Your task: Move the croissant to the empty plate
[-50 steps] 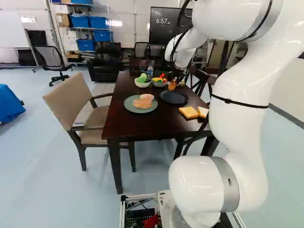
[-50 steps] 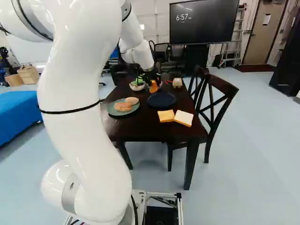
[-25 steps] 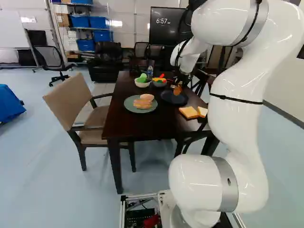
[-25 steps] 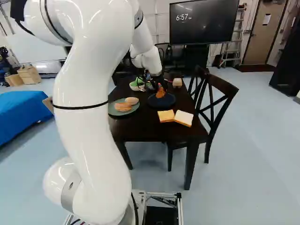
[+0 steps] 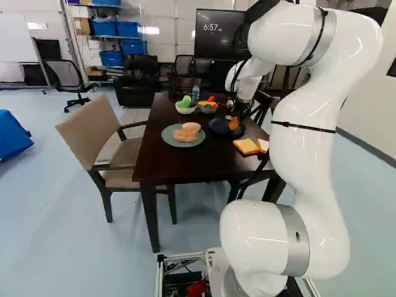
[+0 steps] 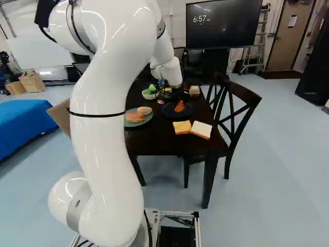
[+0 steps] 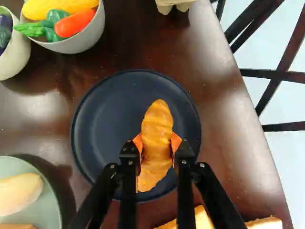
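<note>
Right, arm [image 5: 303, 161] arches up and over; end effector [image 5: 232, 120] points down, upper right of left base view, fingers parted by croissant [image 7: 157, 138], clamping both sides. Croissant's over dark plate [image 7: 105, 114]; contact unclear.

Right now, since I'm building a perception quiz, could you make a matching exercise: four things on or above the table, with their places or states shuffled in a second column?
1. Croissant
2. Dark plate
3. Bread slices
4. Green plate

A. On the table, off any plate
B. Carries a bun
C. Held between the jaws
D. Directly under the held food

Pairs: 1-C, 2-D, 3-A, 4-B
</note>
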### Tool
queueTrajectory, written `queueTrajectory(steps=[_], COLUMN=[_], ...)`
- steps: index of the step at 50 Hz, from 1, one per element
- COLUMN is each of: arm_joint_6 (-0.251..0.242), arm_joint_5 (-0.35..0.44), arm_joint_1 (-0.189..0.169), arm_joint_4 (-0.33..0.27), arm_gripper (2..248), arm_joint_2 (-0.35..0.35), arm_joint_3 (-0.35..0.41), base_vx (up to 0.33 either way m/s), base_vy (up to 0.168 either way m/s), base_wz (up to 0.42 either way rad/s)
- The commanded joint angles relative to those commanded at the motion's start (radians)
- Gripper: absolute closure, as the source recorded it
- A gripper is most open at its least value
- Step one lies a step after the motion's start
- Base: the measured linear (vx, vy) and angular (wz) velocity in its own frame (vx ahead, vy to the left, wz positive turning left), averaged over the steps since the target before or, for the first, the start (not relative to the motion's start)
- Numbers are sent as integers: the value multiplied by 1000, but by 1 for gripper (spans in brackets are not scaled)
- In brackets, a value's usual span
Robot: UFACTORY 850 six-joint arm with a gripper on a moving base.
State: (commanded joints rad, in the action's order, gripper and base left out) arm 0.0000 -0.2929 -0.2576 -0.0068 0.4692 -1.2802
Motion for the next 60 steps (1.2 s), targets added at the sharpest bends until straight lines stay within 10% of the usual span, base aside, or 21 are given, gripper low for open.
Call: queueTrajectory(steps=[10, 32, 60], arm_joint_6=[0, 0, 0], arm_joint_5=[0, 0, 0], arm_joint_1=[0, 1, 69], arm_joint_4=[0, 0, 0], arm_gripper=[164, 3, 3], arm_joint_2=[0, 0, -58], arm_joint_3=[0, 0, 9], base_vx=[0, 0, 0], base_vy=[0, 0, 0], base_wz=[0, 0, 0])
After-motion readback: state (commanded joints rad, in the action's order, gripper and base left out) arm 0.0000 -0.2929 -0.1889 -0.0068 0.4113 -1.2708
